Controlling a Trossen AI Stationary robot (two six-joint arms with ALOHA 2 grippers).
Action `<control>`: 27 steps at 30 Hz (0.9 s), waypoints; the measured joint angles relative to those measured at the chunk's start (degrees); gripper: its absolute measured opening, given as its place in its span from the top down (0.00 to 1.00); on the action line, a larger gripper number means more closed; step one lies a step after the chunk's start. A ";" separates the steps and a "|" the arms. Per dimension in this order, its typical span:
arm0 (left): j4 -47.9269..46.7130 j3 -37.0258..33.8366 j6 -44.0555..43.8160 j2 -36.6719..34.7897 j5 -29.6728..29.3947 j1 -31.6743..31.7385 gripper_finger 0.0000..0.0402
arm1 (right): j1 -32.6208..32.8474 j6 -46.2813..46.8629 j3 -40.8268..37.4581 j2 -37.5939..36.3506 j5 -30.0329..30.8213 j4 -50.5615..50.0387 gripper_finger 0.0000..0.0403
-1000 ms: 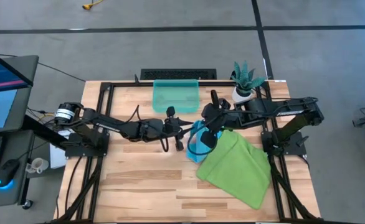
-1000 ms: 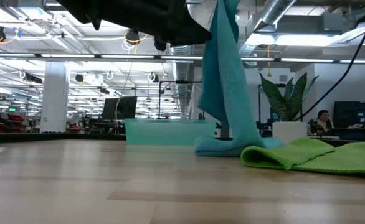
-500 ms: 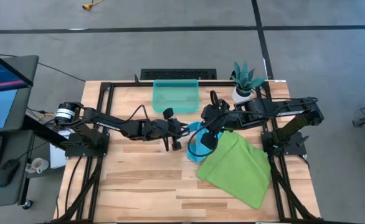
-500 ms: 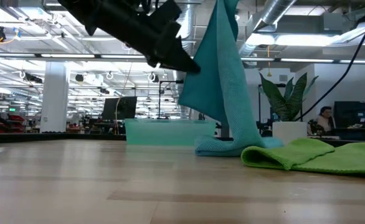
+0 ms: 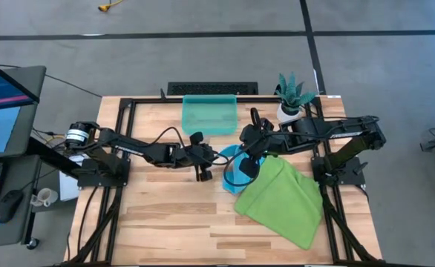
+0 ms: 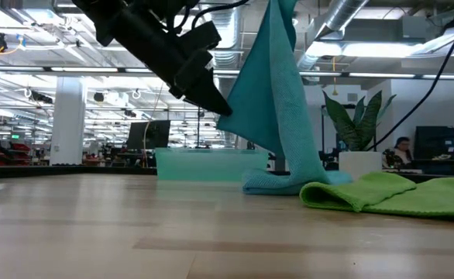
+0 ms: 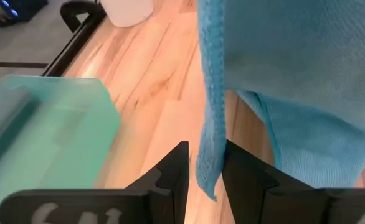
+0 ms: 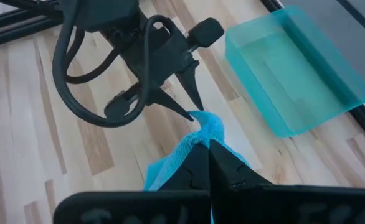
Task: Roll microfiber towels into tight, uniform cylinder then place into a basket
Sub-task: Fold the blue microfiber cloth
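Two cloths are out on our pale wooden slat desk (image 5: 158, 215). The soft sky-blue microfiber towel (image 6: 277, 116) hangs in the air, its lower end bunched on the wood. The bigger lime-green microfiber towel (image 5: 280, 200) lies flat beside it, toward the right side, and the two touch where the blue one pools.

Our right tool (image 8: 202, 144) has its fingers pressed together on the top corner of the blue towel, holding it up. Our left tool (image 7: 202, 167) is at the hanging side edge, fingers a little apart with the stitched hem running between them, not yet pinched on that edge. From above, it sits just left of the blue cloth, mid-desk.

Toward the back edge of the desk, well apart from both cloths, we've got the small translucent teal-green plastic basket (image 5: 209, 114), with nothing visible inside. A white pot with a spiky green plant (image 5: 292, 100) stands at the back right corner.

Around it all is grey concrete floor. A monitor (image 5: 1, 85) and keyboard sit off to the left. Looking level across the desk, we see an open hall with ceiling ducts, strip lights, and a person (image 6: 401, 151) seated far off at right.
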 joint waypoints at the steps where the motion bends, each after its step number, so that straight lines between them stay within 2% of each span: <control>1: -0.07 0.00 -0.07 0.00 0.01 0.00 0.80 | 0.00 -0.02 0.00 0.00 0.00 0.00 0.99; 9: 0.57 0.00 1.07 0.00 0.74 0.20 0.81 | 0.00 -0.02 0.00 -0.02 0.00 0.00 0.99; 15: 0.59 0.00 1.40 0.00 5.44 2.06 0.86 | 0.00 -0.02 0.00 -0.02 0.00 0.26 0.99; 23: 0.57 0.00 1.38 0.00 5.64 3.39 0.90 | 0.00 -0.02 0.00 -0.02 0.00 0.42 0.99; 27: 0.62 0.00 2.14 0.00 5.84 3.39 0.96 | -0.01 -0.02 0.00 -0.02 0.00 0.42 0.99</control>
